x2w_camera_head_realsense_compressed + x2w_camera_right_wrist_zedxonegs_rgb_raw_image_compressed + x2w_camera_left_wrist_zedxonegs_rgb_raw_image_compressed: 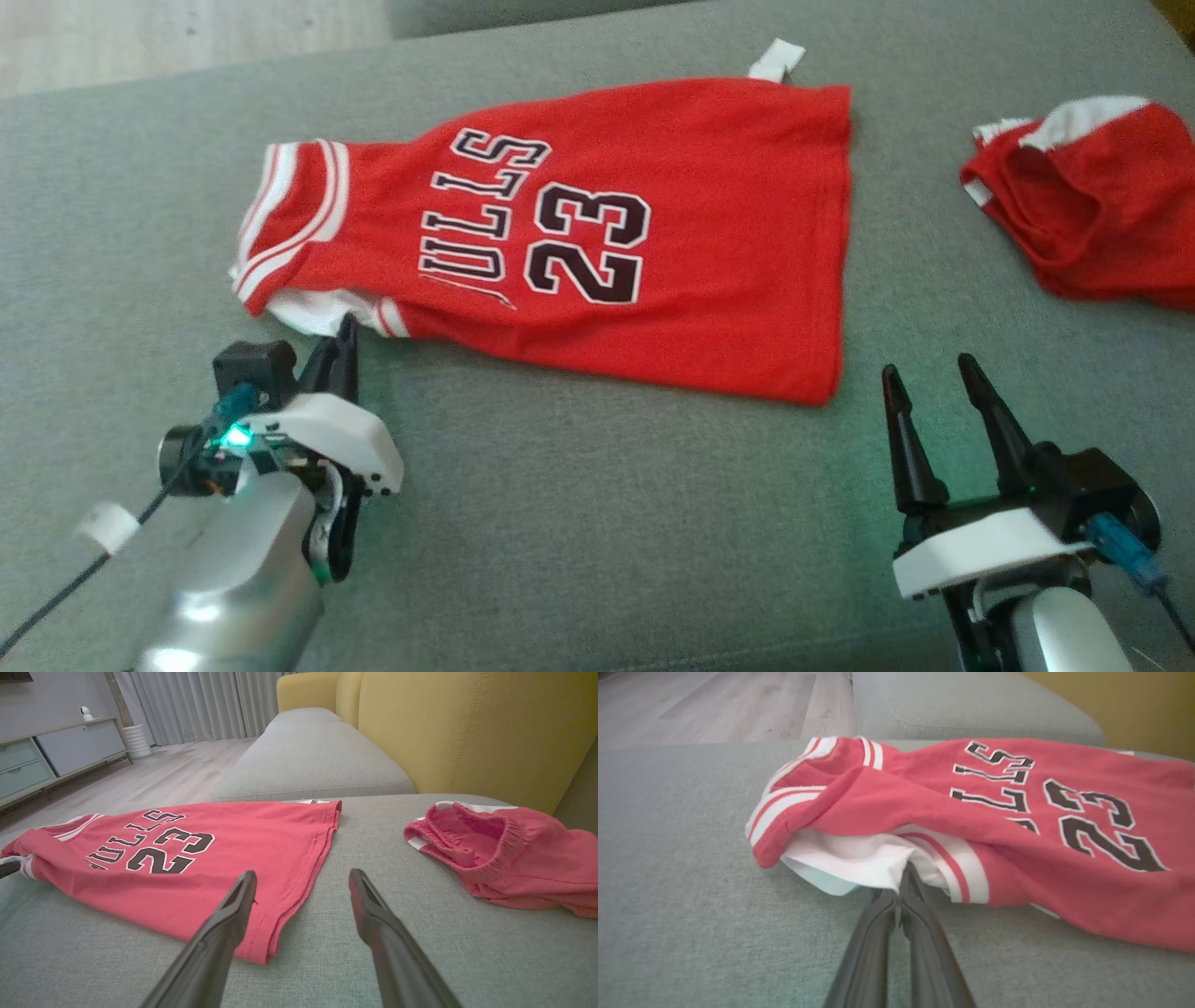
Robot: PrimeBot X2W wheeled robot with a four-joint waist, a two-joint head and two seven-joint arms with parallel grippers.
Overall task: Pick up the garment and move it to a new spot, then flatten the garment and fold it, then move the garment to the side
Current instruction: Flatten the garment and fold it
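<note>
While pinched at one shoulder alone, treat the garment point(597, 233) as lightly secured. Lies lengthwise on the grey cushion point(560, 541), number side up, collar end toward the robot's left, hem toward its right, mostly flat but rumpled at the shoulder with the white sleeve showing. Check the bite before any lift: appears to take in just the sleeve's edge, so raise slowly and watch for cloth sliding free. Judge one grip insufficient for a tidy carry; expect the free end to drag and bunch. Bring the second grip onto the near hem corner point(822, 397), then lift both ends together, level, keeping the cloth taut but not stretched. Set down well apart from the red shorts point(1092, 205) lying toward the right of the cushion. Note left gripper point(903, 882) low over the cushion, fingers pressed together on the sleeve, reaching forward from the near left at a shallow angle. Note right gripper point(302, 875) spread wide and holding nothing, well above the cushion, close to the hem corner and aimed past it.
</note>
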